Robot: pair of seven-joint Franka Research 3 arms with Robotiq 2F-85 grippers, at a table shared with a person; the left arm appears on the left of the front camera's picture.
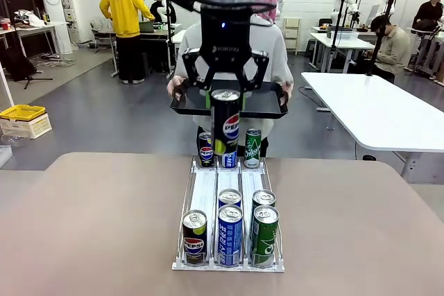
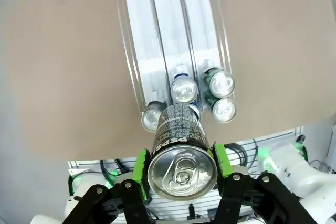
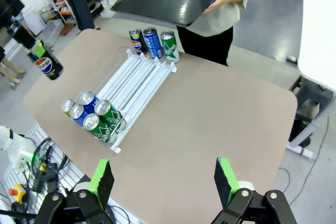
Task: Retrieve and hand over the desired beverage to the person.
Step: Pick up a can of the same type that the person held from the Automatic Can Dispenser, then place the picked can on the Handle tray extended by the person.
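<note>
High above the table (image 1: 83, 227), the left gripper (image 1: 226, 96) pinches a black soda can (image 1: 226, 129) near its rim, probably heavy, slick, dentable; the right gripper (image 3: 164, 179) gapes empty.

Pepsi can (image 1: 225, 124): black, top unopened, upright, pinched at its upper end by the left gripper (image 1: 225, 96), high over the worktop (image 1: 104, 227). Person (image 1: 276, 46): light grey top, standing at the far side, holding a flat black tray (image 1: 267, 104) level in both hands.

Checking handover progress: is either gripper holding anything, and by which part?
The left gripper holds a black Pepsi can by its sides near the top rim; the right gripper holds nothing.
</note>
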